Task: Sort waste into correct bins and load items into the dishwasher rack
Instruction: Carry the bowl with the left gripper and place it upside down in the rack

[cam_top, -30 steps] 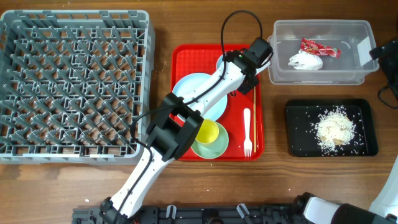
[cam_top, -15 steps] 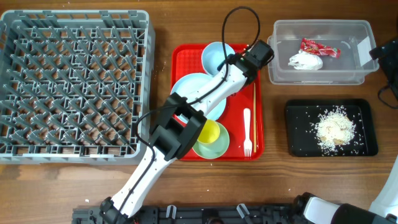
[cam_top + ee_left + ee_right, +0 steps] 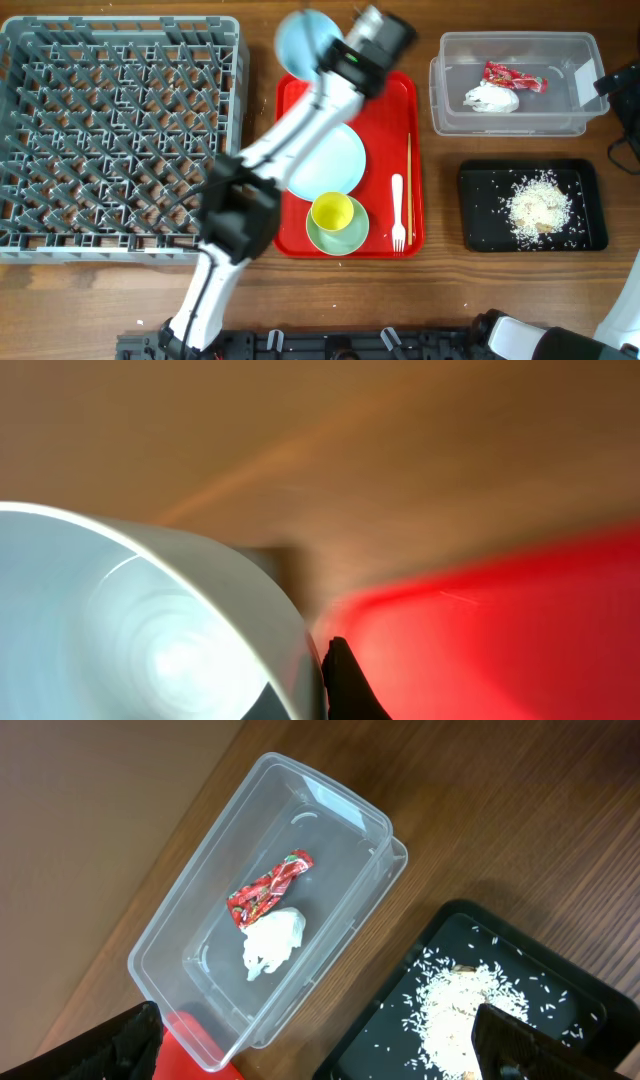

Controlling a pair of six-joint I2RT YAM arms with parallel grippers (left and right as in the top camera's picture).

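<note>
The pale blue bowl (image 3: 303, 40) is clamped by its rim in the closed left jaws, over the far edge of the red tray (image 3: 395, 120). It is blurred, both fingertips are seen, and the right jaws are spread wide, empty.

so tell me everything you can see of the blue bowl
The pale blue bowl is round, smooth and glossy, plastic or glazed by its look, with a thin rim and an empty inside in the left wrist view. The left gripper pinches its rim, one dark finger outside the wall. It appears raised over the red tray's top left corner in the overhead view, touching nothing else. Blur hides its tilt.
</note>
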